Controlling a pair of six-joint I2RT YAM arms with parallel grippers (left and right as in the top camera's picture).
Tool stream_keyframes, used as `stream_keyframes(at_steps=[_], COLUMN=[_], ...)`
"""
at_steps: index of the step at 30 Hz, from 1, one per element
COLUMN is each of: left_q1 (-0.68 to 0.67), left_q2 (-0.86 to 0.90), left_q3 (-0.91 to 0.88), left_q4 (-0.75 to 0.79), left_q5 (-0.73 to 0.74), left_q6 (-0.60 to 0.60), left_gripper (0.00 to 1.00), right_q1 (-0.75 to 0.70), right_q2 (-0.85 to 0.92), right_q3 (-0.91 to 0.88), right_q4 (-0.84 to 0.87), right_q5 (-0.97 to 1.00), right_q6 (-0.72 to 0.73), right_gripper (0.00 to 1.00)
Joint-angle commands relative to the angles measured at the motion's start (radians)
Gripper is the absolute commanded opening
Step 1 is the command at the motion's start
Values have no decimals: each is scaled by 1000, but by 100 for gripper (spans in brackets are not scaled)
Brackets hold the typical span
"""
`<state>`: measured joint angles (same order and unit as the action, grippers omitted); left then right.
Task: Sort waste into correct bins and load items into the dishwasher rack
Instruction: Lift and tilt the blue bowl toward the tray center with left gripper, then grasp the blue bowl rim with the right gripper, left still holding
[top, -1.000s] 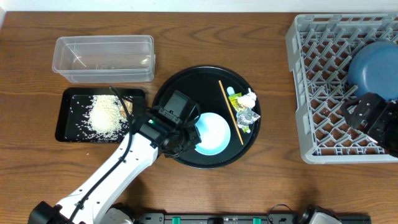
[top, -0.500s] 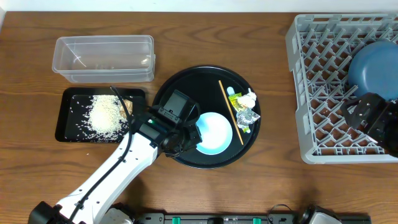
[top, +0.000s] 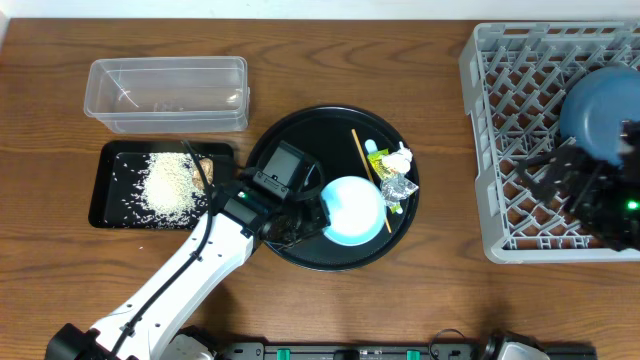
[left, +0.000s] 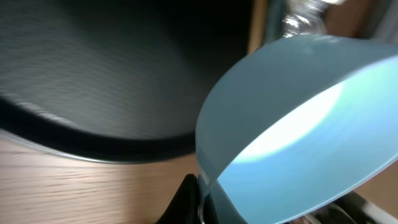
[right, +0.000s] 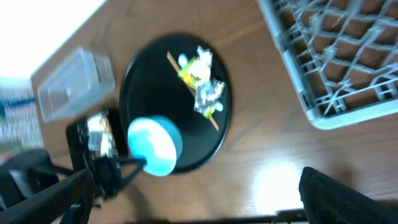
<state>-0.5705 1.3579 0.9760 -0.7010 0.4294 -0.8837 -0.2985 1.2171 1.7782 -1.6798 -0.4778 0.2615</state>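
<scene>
- Holding the light blue bowl by its rim, my left claw is squeezed tight on it
- The bowl is roughly upright over the round black tray, just beside the stick
- My right claw is spread wide with nothing in it, above the grey rack
- The dark blue plate sits in the rack
- The foil wrappers and tissue wad lie on the round tray
- The rice is in the flat black tray, next to the clear tub
</scene>
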Motion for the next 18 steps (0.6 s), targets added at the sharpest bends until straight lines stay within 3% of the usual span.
stream_keyframes(at_steps=[1,8,11,18], left_q1=[0,-1,-1,-21], left_q2=[-18,-91,-119,-140], left_q3=[-4,-4,-4,-4], left_q4=[35,52,52,52], left_q5=[137,156,188,214], left_q6=[17,-12,-12,-44], left_gripper=[6,6,6,6], right_q1=[73,200,257,372], right_q2=[5,12,23,62], right_q3=[-95,-352,-435,-485], right_q4=[12,167,249,334], right_q5=[5,-250,-358,-298], right_q6=[-33,-175,-170,-72], right_gripper=[99,99,99,91])
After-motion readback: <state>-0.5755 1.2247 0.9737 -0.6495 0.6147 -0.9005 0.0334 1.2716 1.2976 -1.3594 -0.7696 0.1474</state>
